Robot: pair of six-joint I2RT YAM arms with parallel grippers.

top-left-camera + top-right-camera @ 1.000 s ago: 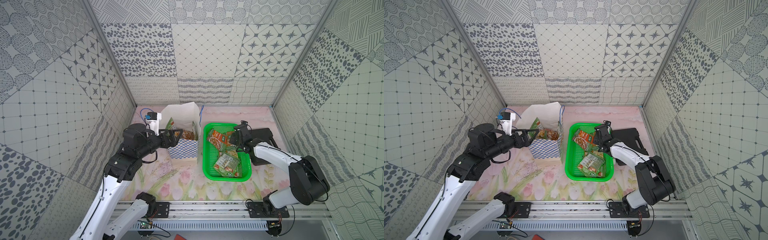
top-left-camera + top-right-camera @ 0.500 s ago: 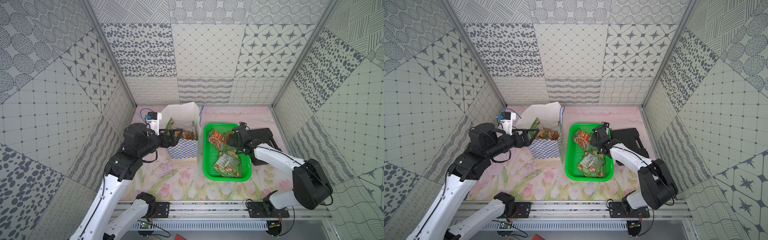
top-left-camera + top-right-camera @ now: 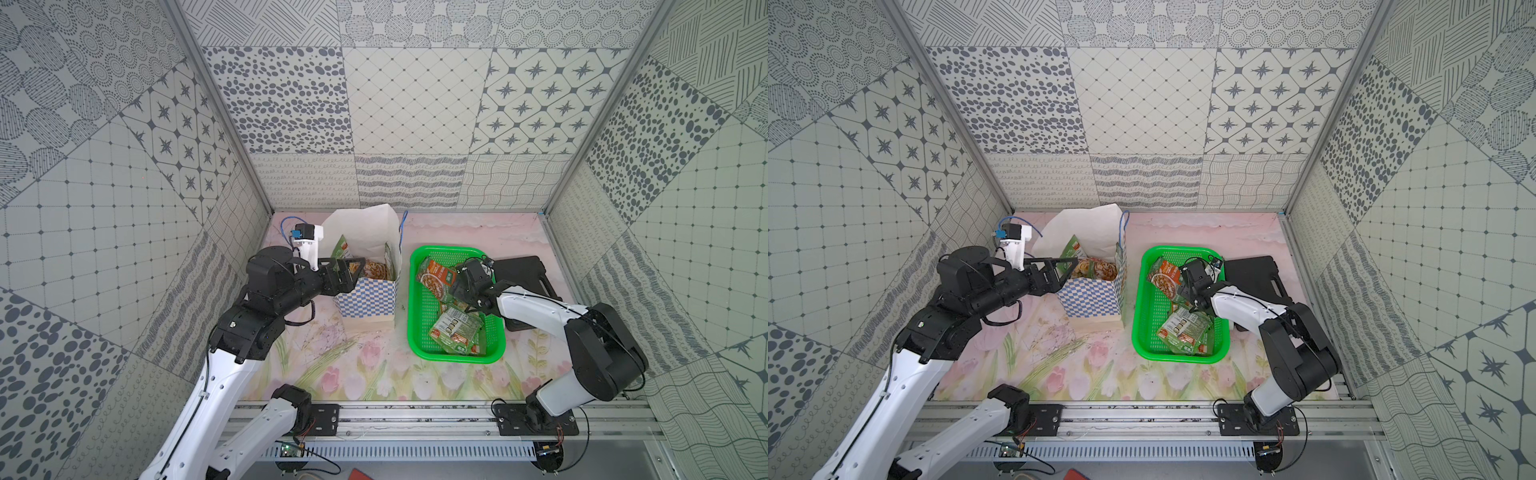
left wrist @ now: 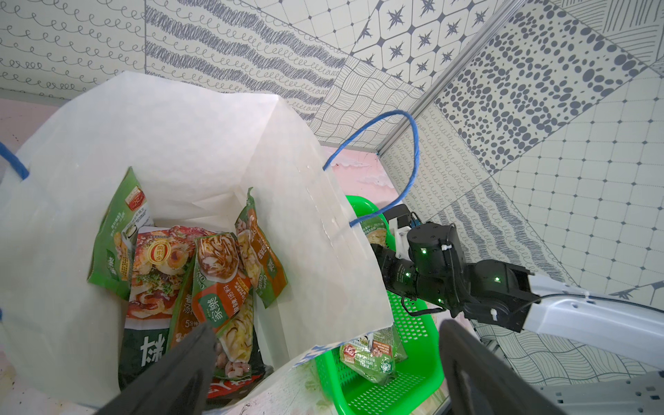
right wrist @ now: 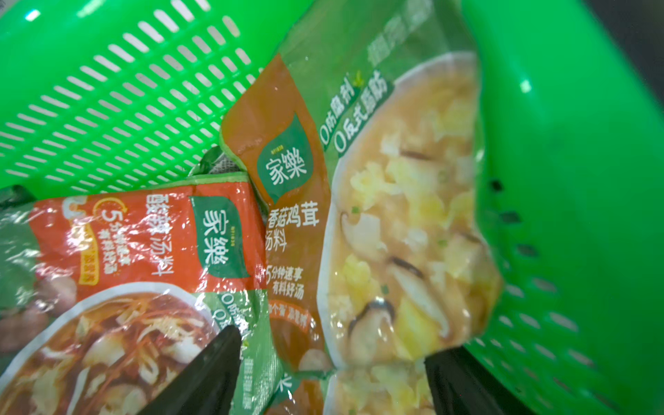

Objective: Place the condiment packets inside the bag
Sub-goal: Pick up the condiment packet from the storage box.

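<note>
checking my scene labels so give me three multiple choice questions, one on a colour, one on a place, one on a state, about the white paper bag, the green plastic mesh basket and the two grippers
1. The thin cord handles of the white paper bag are: A red; B blue; C black.
2. The right gripper is: A inside the bag; B down in the green plastic mesh basket; C on the bare floral mat.
3. The left gripper is: A shut on a packet; B shut on a handle; C open.

Answers:
1 B, the cords show blue in the left wrist view.
2 B, both top views show it among the condiment packets in the basket.
3 C, its fingers stand wide apart at the bag's mouth.
</note>
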